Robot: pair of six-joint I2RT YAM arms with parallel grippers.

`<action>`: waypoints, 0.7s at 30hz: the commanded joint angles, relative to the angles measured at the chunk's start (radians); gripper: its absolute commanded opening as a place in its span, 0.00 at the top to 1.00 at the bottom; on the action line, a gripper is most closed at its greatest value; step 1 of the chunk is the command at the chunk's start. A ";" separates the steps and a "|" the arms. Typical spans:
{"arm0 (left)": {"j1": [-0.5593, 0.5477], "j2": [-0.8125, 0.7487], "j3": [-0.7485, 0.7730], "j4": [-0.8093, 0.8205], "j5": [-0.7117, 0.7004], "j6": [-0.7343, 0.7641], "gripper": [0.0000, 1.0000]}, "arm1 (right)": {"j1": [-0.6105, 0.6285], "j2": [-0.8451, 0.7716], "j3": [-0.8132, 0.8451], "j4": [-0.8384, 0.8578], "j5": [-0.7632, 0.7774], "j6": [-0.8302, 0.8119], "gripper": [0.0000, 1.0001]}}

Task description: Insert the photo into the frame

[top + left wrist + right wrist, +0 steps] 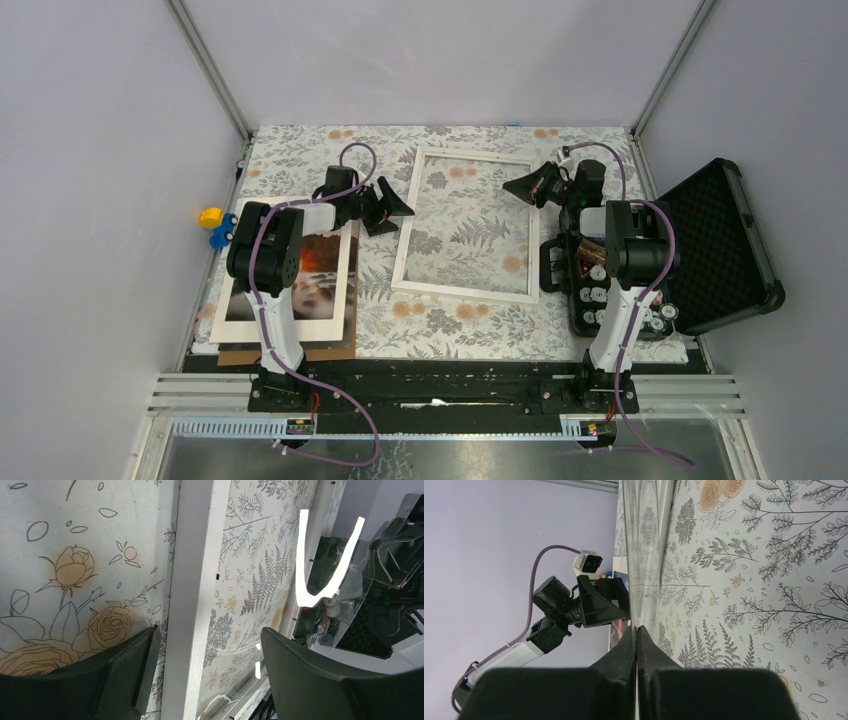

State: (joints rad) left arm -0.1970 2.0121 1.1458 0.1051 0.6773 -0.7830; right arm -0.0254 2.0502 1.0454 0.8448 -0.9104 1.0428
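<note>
Our left fingers point(395, 205) stand wide at the frame point(465, 292); we see the photo point(325, 270) apart, under a mat point(320, 328). Left wrist: they straddle the frame's edge (a skewed pinch could drag it). Right wrist: right fingers point(624, 655) pressed together on a thin clear sheet.

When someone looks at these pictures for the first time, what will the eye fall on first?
The white frame lies mid-table on the flowered cloth, the open left gripper straddling its left rail, the shut right gripper near its far right corner. At the left, the photo shows through a white mat; an open black case sits at the right.
</note>
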 commanded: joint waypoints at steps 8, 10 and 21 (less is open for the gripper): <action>0.002 0.019 0.020 0.002 -0.019 0.021 0.19 | 0.004 -0.067 -0.015 -0.027 0.019 -0.056 1.00; 0.002 0.019 0.019 0.003 -0.018 0.019 0.19 | 0.004 -0.062 -0.013 -0.024 0.019 -0.054 1.00; 0.001 0.023 0.015 0.017 -0.011 0.007 0.20 | 0.005 -0.030 -0.005 -0.013 0.025 -0.044 1.00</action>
State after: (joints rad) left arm -0.1970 2.0136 1.1458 0.1081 0.6785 -0.7868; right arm -0.0254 2.0407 1.0325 0.7963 -0.8841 1.0061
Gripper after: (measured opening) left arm 0.804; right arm 0.017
